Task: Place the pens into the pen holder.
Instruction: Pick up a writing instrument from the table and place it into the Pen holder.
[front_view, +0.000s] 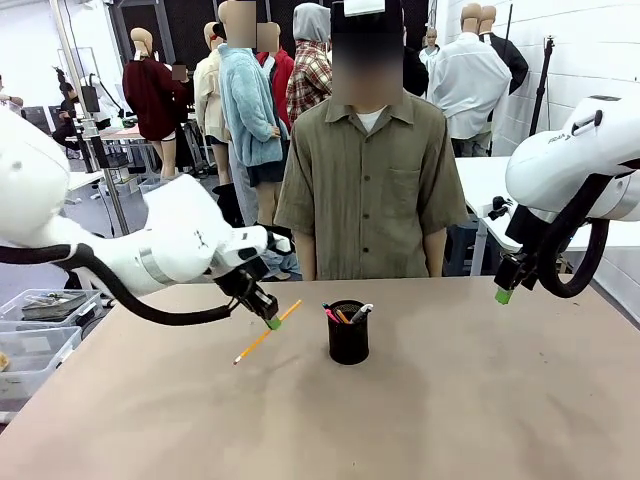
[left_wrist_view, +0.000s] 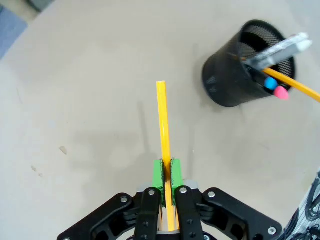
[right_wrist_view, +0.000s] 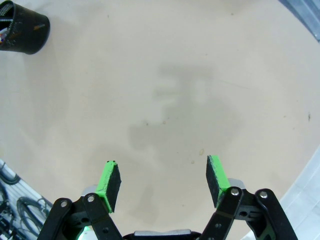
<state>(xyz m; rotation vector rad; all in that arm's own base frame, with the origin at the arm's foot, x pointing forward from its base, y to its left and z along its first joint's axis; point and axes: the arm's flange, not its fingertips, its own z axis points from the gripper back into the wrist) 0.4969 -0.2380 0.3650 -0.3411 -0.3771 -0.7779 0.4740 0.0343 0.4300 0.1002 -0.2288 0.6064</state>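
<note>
Left gripper (front_view: 272, 322) clamped on a yellow pencil (front_view: 266, 333), held tilted above the table (front_view: 480, 400), just left of the black mesh holder (front_view: 348, 338). Holder upright near table centre, with other pens (left_wrist_view: 280, 50) standing inside. Right gripper (right_wrist_view: 162, 180) hanging high over the right side, pads (right_wrist_view: 111, 179) spread apart, gripping nothing.

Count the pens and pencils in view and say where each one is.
5. One yellow pencil is clamped in the left claw, above the table. Four stand in the pen holder: a silver-white pen, a yellow pencil, a blue-tipped one and a pink-tipped one. More may be hidden inside.
</note>
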